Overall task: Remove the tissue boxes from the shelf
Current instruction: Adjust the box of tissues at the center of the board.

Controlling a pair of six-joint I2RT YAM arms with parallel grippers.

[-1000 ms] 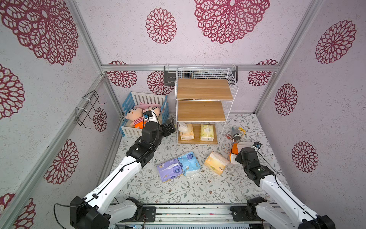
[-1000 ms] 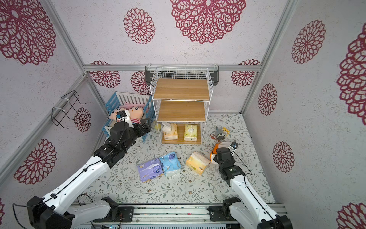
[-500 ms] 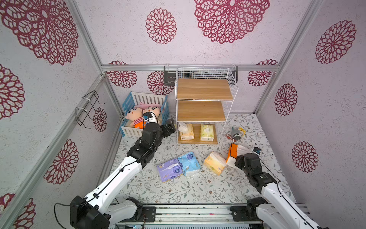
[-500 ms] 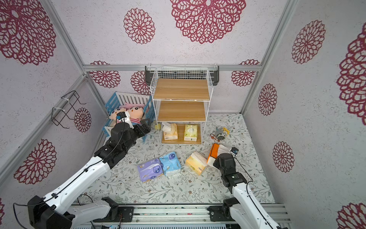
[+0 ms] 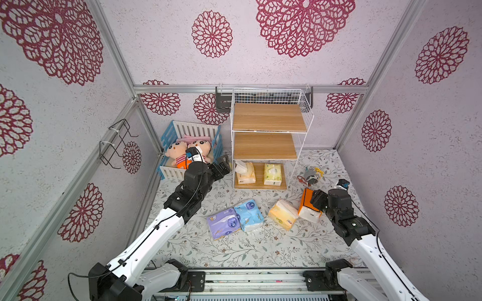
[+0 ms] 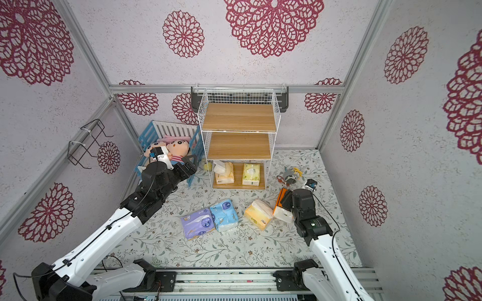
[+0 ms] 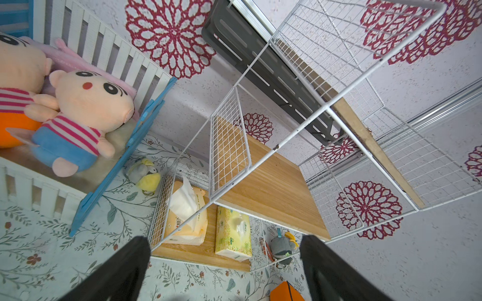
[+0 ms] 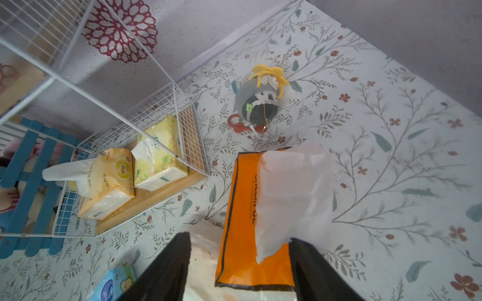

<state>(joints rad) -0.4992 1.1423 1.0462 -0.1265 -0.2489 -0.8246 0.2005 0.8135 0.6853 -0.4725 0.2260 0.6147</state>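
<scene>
Standing at frame centre in both top views, the shelf (image 5: 264, 146) holds the cream-yellow pack (image 5: 245, 174) and pale green pack (image 5: 272, 174) on its lowest board. Right gripper (image 5: 313, 202) fingers are part open above the orange-and-white pack (image 5: 305, 202), right of centre. Left gripper (image 5: 223, 164) is spread, empty.

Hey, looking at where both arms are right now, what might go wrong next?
1. The right claw hovers over the orange pack, and the pack's loose tissue seems to touch the claw; pulling away may drag the pack over.
2. The open left claw faces the shelf corner wire; reaching for the cream-yellow pack could snag the frame.
</scene>
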